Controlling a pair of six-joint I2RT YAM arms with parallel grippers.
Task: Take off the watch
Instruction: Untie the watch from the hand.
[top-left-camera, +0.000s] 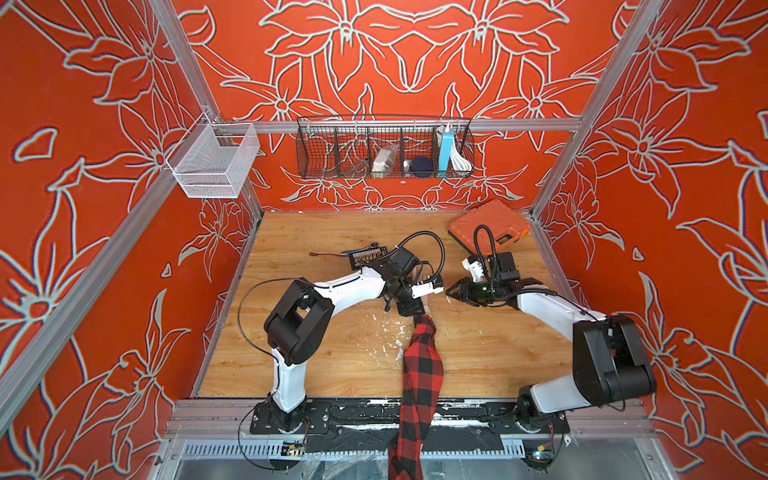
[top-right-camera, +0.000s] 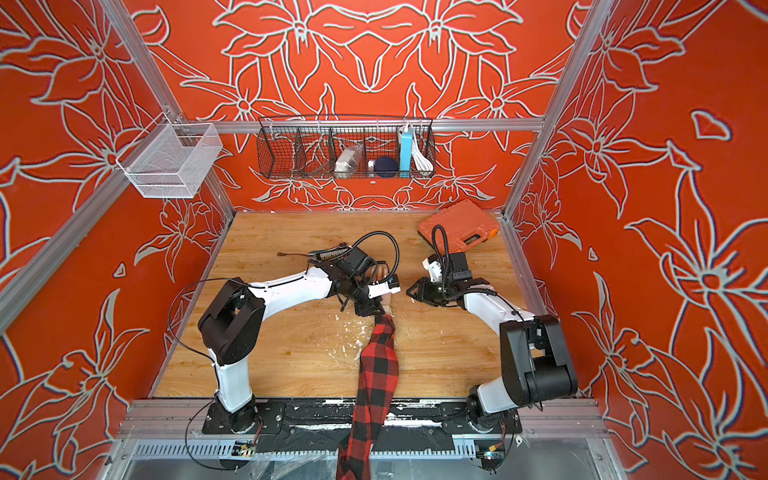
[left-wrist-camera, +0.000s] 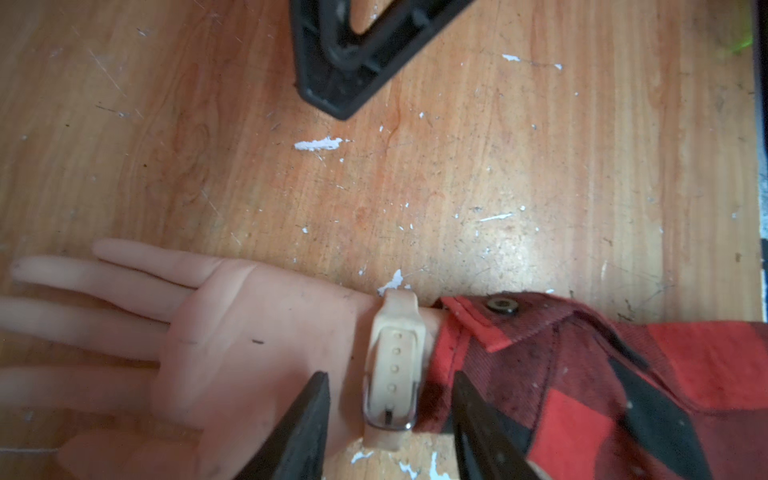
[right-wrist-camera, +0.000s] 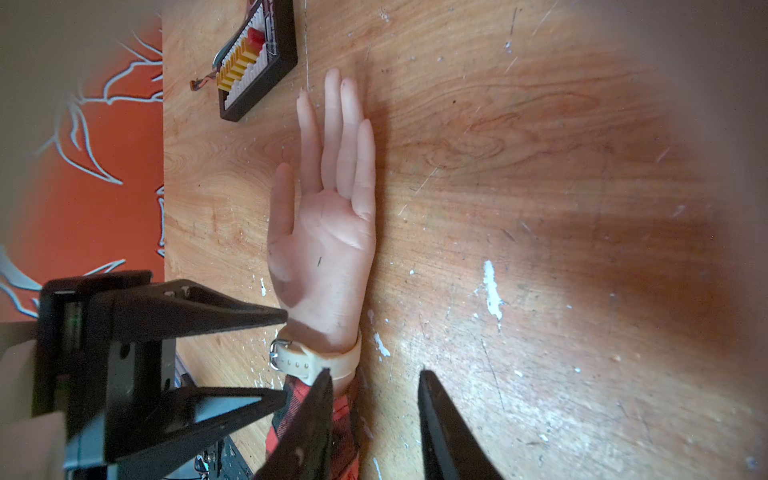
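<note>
My left fingers (left-wrist-camera: 318, 401) sit half-open astride the watch (left-wrist-camera: 392, 370); right fingers (right-wrist-camera: 311, 424) apart, empty. Close off-centre and I pinch the sleeve (left-wrist-camera: 582, 395) instead.

The left arm (top-left-camera: 345, 286) and right arm (top-left-camera: 548, 305) wear white shells between bulky black joint housings. Thin black cables (top-left-camera: 240, 309) trail along them; ribbed black hoses (top-left-camera: 443, 249) arch over the wrists. The left claw (left-wrist-camera: 388, 376) and right claw (right-wrist-camera: 374, 372) each have 2 tapered matte-black fingers (left-wrist-camera: 303, 424).
</note>
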